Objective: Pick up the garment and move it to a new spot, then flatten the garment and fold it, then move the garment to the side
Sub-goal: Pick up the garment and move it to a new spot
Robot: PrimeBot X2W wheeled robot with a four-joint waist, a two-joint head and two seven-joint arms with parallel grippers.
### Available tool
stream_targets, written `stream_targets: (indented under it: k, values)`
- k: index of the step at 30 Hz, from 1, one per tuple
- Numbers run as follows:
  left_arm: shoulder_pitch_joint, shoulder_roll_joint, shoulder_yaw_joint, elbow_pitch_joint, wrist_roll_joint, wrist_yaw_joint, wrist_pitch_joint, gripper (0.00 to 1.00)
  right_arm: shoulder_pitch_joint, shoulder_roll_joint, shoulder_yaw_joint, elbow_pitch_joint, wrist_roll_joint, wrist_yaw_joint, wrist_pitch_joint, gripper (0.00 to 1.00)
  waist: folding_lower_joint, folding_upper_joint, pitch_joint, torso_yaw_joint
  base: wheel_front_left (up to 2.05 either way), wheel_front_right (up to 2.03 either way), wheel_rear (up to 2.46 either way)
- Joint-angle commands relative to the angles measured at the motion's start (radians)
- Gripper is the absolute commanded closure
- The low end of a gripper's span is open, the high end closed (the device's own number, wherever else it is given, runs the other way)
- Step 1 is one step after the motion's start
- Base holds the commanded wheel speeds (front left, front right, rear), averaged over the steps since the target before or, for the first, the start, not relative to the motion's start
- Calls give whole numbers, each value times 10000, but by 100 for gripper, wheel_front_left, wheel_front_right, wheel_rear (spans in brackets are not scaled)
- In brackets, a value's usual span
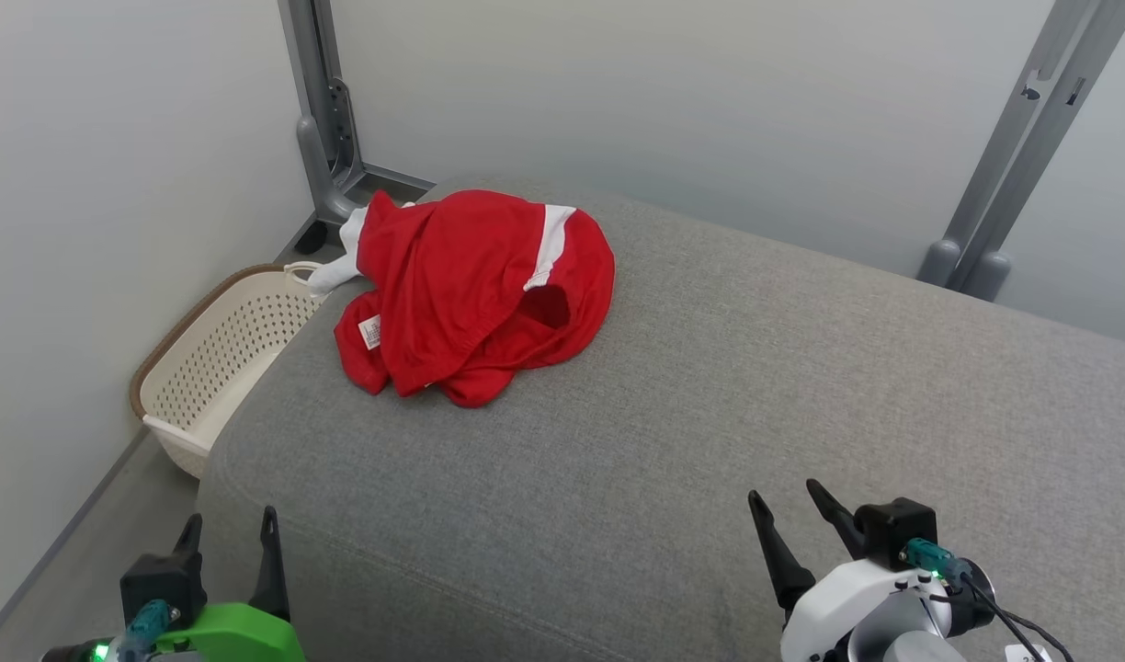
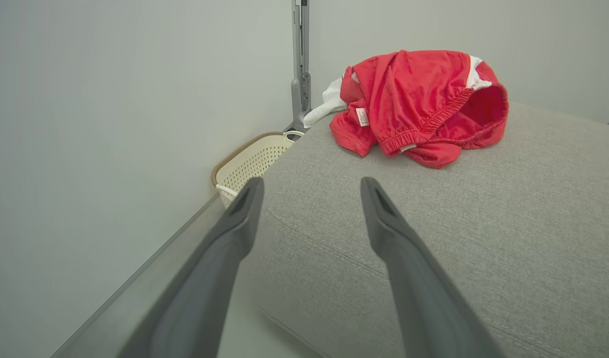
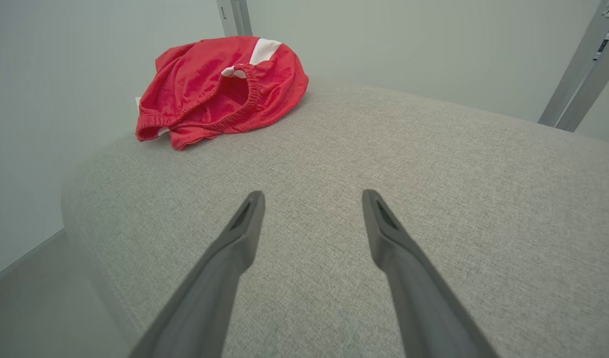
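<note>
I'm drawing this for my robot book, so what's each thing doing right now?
Red fabric garment with white stripes: crumpled in a heap on the grey fabric cushion.
Cream perforated plastic basket: upright on the floor beside the cushion.
Left end effector: open, holding nothing.
Right end effector: open, holding nothing.

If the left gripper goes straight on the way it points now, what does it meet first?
Probably the cushion, near its left edge: the left gripper aims short of the garment. The basket lies left of that line. Depth is unclear.
</note>
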Motion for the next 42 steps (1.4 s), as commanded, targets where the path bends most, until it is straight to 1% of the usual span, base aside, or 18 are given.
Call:
stream_targets:
  k: [1,3,6,11,15,18,23,27,31,35,40,42]
  values:
    - [-193,38,45,70,-38,-66,60,0,-8,-39,26,27,26,1,-59,0,0,0,7,-17,0,0,0]
    - [-567,70,21,259,-159,-207,291,0,-23,-42,103,3,11,1,-24,0,0,0,55,-92,0,0,0]
    - [-1371,58,-195,758,-290,-535,886,0,-67,-40,218,-92,-140,1,79,0,0,0,193,-241,0,0,0]
    - [-3087,-313,-191,1865,-897,-772,2421,0,35,-39,272,-355,-498,-1,420,0,0,0,565,-570,0,0,0]
    - [-4456,-436,-162,2651,-1244,-970,3475,0,-65,-39,324,-869,-952,1,812,0,0,0,1249,-992,0,0,0]
    - [-5399,-437,-123,3111,-1377,-1039,3977,0,-280,-43,405,-1384,-1320,-1,1095,0,0,0,1893,-1365,0,0,0]
    - [-6949,-466,-45,3740,-1435,-1037,4281,0,-724,-42,558,-2377,-1825,-3,1497,0,0,0,3020,-1908,0,0,0]
    - [-7975,-418,72,4297,-1493,-1096,4330,0,-1090,-42,622,-3003,-1989,-4,1696,0,0,0,3806,-2365,0,0,0]
    - [-8786,-293,104,4818,-1516,-1195,4393,0,-1342,-36,835,-3415,-2048,-3,1772,0,0,0,4406,-2743,0,0,0]
    - [-9365,-258,14,5406,-1438,-1245,4516,0,-1468,-36,1075,-3686,-2108,-3,1739,0,0,0,4822,-2977,0,0,0]
    - [-9822,-128,107,6066,-1518,-1010,4683,0,-1524,-70,1340,-3917,-2164,-3,1809,0,0,0,5340,-3253,0,0,0]
    - [-9931,9,97,6279,-1457,-905,4816,0,-1504,-90,1368,-3952,-2159,-3,1857,0,0,0,5470,-3321,0,0,0]
